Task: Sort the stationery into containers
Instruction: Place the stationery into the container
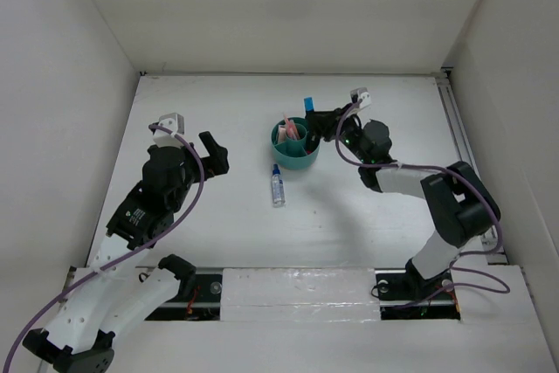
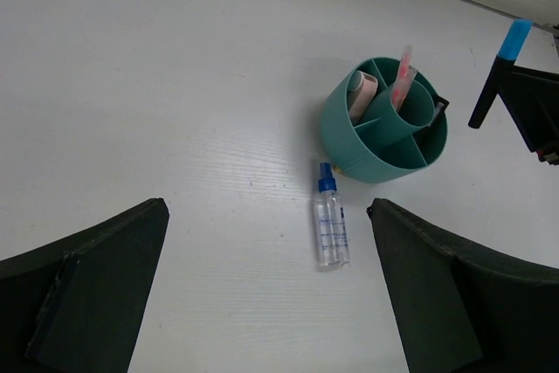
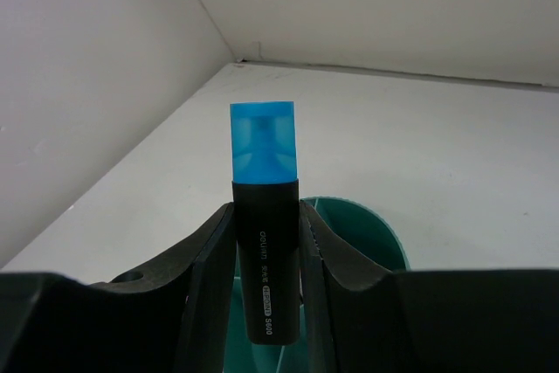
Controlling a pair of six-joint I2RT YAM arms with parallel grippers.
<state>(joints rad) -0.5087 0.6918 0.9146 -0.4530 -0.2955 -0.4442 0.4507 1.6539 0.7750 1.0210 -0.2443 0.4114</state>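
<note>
- Right wrist view: a black highlighter [image 3: 264, 207] with a blue cap is seen clamped upright between the fingers of the right gripper [image 3: 265, 242]. The teal organizer [image 3: 362, 233] is glimpsed just behind it.
- Top external view: the highlighter is held at the organizer's far right edge. Whether it is over the rim or just beyond cannot be told for certain.
- Pink items [image 2: 402, 89] are shown standing in the organizer's central cup and in one ring compartment.
- A blue-capped clear bottle [image 2: 330, 229] is pictured lying flat on the white table [image 1: 218, 224], just beside the organizer's near wall.
- The left gripper [image 2: 266, 207] is held wide with nothing between its fingers, well to the left of the organizer.
</note>
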